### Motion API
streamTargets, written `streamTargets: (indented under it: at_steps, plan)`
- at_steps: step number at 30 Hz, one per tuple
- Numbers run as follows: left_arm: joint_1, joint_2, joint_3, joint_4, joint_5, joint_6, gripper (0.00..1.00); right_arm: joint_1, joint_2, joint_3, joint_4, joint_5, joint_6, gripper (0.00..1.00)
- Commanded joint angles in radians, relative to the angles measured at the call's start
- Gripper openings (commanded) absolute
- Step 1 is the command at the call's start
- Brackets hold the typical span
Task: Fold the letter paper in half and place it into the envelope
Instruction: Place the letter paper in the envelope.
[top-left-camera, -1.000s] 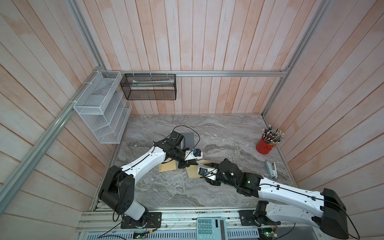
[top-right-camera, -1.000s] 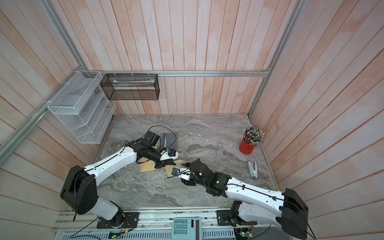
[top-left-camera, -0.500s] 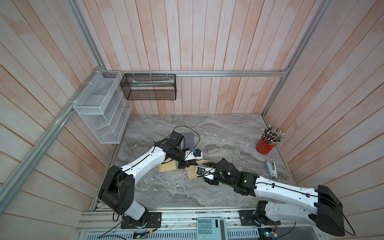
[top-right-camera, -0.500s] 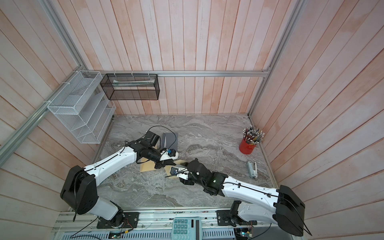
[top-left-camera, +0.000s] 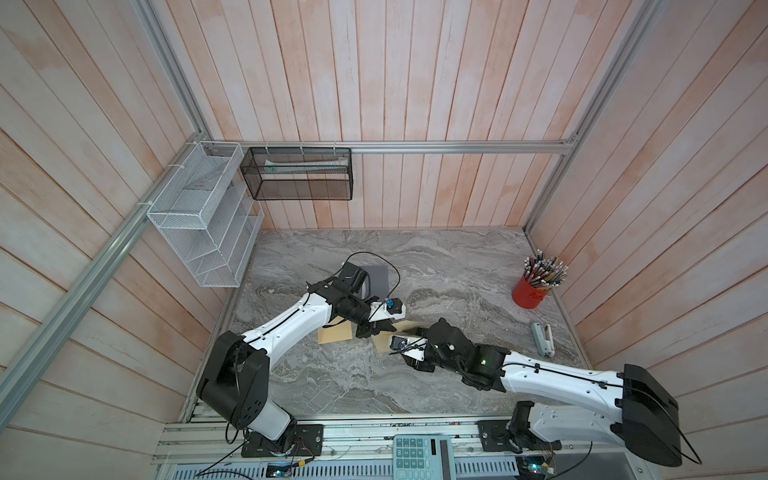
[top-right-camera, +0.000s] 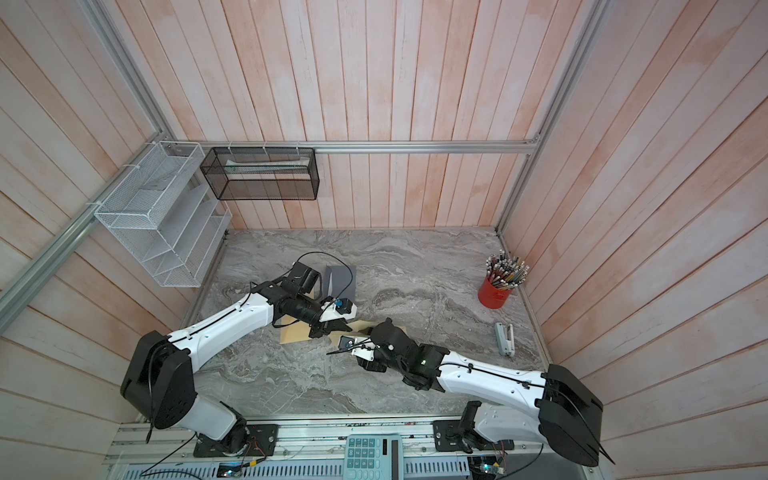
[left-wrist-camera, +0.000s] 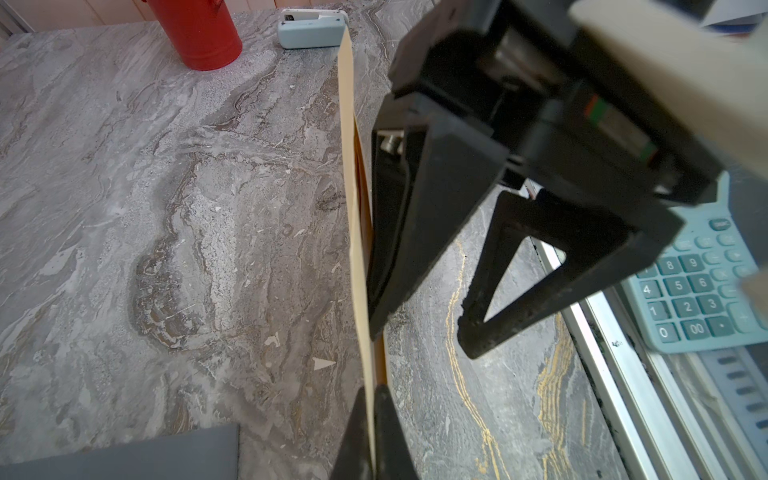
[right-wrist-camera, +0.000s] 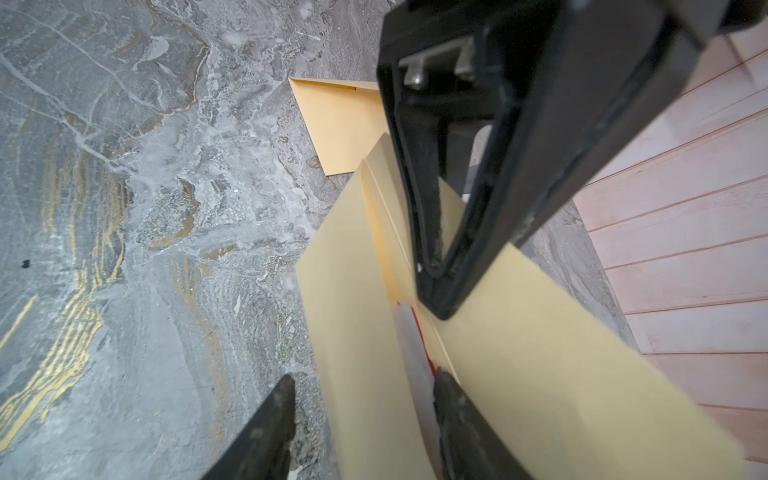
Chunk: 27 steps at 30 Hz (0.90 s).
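tabletop (right-wrist-camera: 124, 249) grey marble, swirled, with white streaks and gold-yellow veins; walls (top-left-camera: 415, 83) pale pink washed planks with orange-brown patches. envelope (right-wrist-camera: 561, 353) pale yellow, a white strip and thin red line inside its fold; tan sheet (right-wrist-camera: 345, 124) deeper, near kraft brown; grey sheet (top-left-camera: 378, 278) plain dark grey. cup (top-left-camera: 530, 293) red, calculator (left-wrist-camera: 690, 286) pale teal with darker keys, wire rack (top-left-camera: 199, 224) white, mesh basket (top-left-camera: 299, 174) black, left arm (top-left-camera: 291, 328) and right arm (top-left-camera: 552, 378) white with black joints.

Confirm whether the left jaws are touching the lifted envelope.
Touching. The left wrist view shows the left gripper with its jaws closed on the envelope at its edge, with no gap between them.
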<state>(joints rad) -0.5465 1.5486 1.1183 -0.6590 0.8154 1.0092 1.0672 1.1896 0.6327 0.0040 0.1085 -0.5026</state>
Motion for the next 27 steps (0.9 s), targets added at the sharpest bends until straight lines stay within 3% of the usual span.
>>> streamTargets:
  at_steps: [1,11,15,23,27]
  plan:
    - [-0.005,0.004,0.027,-0.016,0.04,0.006,0.0,-0.001,0.014,0.005,-0.002,-0.017,0.034,0.55]
    - [-0.006,0.016,0.024,-0.007,0.033,-0.007,0.0,-0.026,-0.117,-0.01,-0.007,-0.002,0.077,0.6]
    - [-0.006,0.024,0.026,0.004,0.028,-0.027,0.0,-0.077,-0.22,-0.019,-0.007,-0.084,0.105,0.65]
    - [0.01,0.028,0.041,0.035,0.035,-0.102,0.0,-0.149,-0.424,-0.014,0.004,-0.205,0.269,0.65]
    - [0.011,0.028,0.045,0.081,0.041,-0.193,0.0,-0.222,-0.51,-0.033,0.063,-0.205,0.37,0.64]
